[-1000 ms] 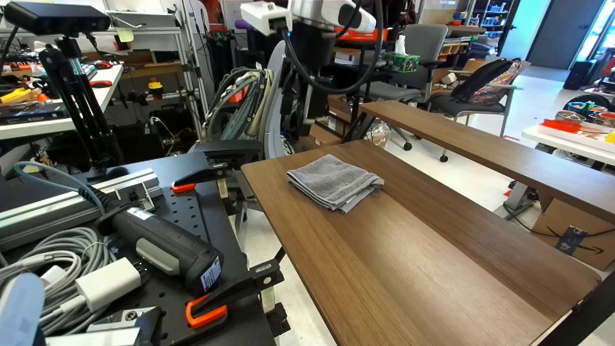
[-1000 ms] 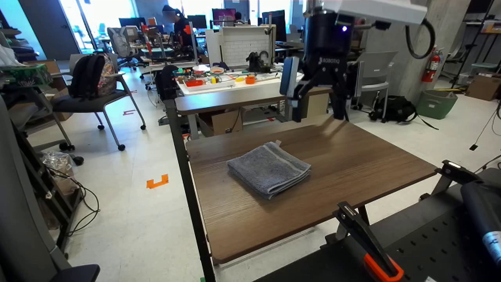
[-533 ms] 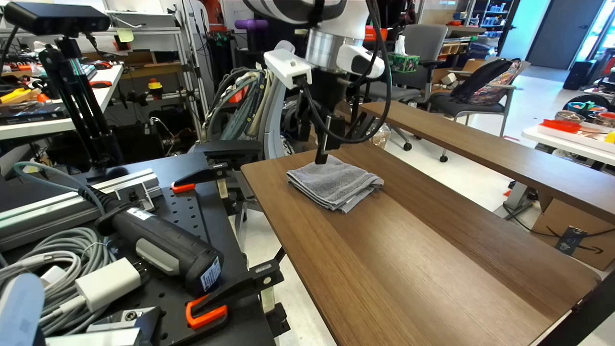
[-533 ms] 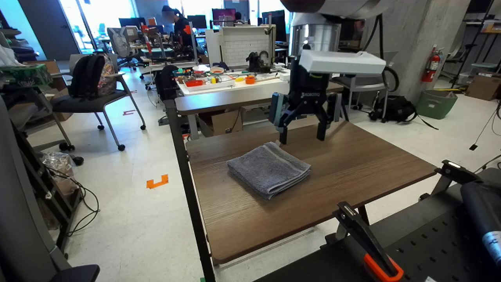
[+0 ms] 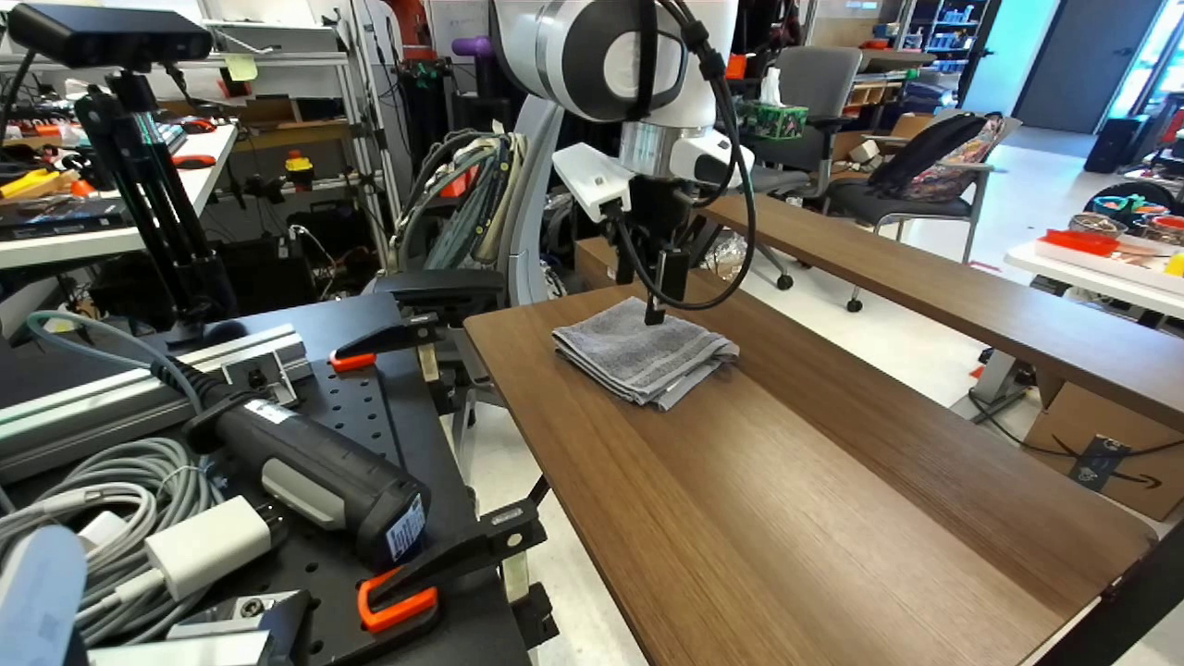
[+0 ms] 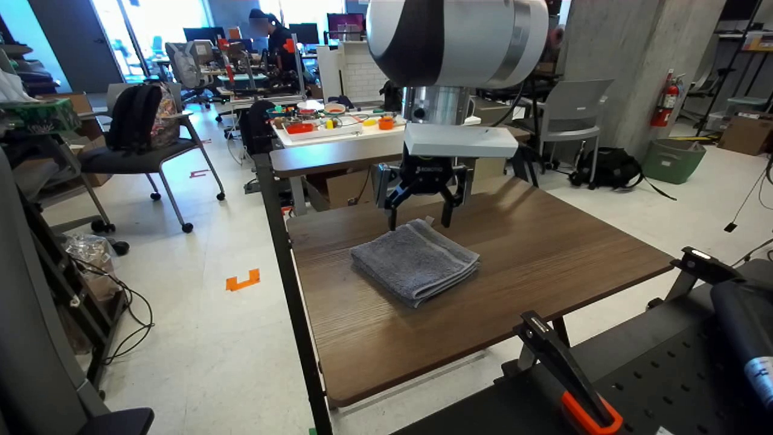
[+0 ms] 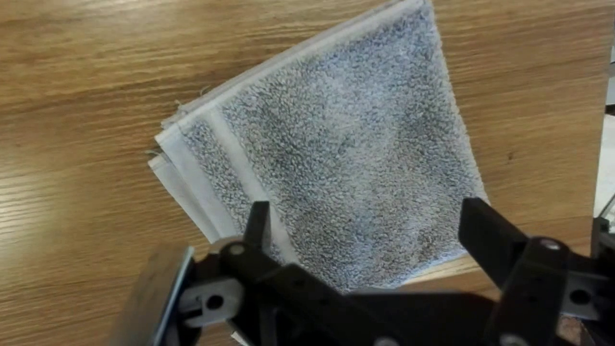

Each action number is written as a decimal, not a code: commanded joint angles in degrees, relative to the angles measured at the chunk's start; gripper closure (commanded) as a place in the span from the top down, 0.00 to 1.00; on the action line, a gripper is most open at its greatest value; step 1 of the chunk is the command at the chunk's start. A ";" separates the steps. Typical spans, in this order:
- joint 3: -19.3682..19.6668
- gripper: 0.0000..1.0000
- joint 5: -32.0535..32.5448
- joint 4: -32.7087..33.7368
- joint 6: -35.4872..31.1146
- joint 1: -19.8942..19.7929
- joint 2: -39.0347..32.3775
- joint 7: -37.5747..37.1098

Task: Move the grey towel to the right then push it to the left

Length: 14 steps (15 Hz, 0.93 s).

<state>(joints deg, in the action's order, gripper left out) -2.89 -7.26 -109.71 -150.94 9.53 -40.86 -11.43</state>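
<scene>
Cluttered workroom with a pale, hard floor; across its middle stands a brown bench with rounded corners, one long edge running beside a black perforated board. On the bench lies a grey towel, close to the short edge nearest a grey office chair, roughly midway between the two long edges and turned only slightly askew to the bench's edges.

Over it is a black two-jawed gripper, jaws spread wide and holding nothing. From the wrist view, one tip sits over the towel's banded side, the other over the rim of the opposite side; whether either touches cloth cannot be told.

Progress, as judged: an approach. The towel is tidy and unheld, and neither the move right nor the push left appears done, though nothing marks a starting place to measure from. Left to do, it seems: take hold, shift it right, then push it left.

Textures: soft, looped terry in speckled grey, with smooth, paler woven bands; folded into a rough square, lower layers peeping out at one corner. Bench top: flat, streaky wood grain with a slight sheen. Gripper: rigid, angular, dark
</scene>
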 commanded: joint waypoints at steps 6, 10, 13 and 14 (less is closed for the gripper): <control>1.79 1.00 1.26 11.25 -1.37 1.54 -9.57 -2.14; 3.81 1.00 1.85 14.72 -0.23 1.98 -12.90 -3.09; 5.29 1.00 2.11 16.37 0.61 2.05 -14.53 -3.88; 5.61 1.00 2.07 16.81 1.05 1.90 -14.84 -4.06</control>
<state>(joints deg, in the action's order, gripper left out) 1.00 -6.76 -96.09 -151.39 10.73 -53.65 -13.05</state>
